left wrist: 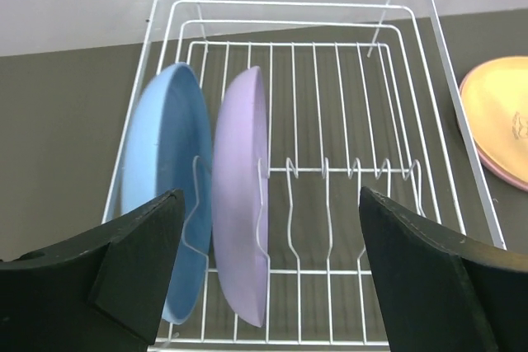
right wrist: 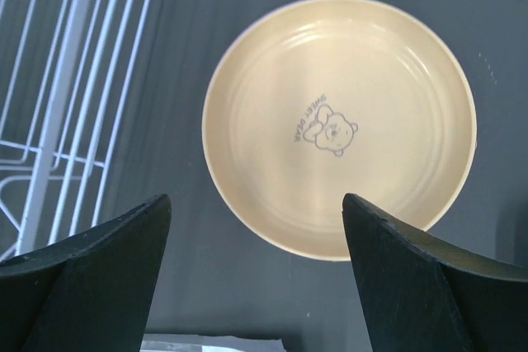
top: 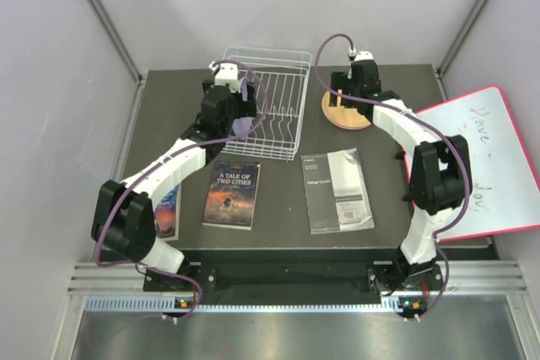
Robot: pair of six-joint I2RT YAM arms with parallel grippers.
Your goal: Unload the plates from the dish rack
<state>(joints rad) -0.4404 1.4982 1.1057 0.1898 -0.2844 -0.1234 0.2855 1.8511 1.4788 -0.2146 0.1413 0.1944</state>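
White wire dish rack (left wrist: pixel 330 171), smooth plastic-looking plates (left wrist: pixel 239 195) (faint sheen), matt table (left wrist: pixel 66 121).

A dish rack (top: pixel 277 111) stands at the table's (top: pixel 160 107) far edge, a tan plate (top: pixel 336 115) beside it, book (top: pixel 231 195) and booklet (top: pixel 337 190) toward the front.

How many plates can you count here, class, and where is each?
4. The light blue plate and lilac plate stand upright in the dish rack; the orange-tan plate lies on the table right of it, atop the pink plate, of which only a rim shows.
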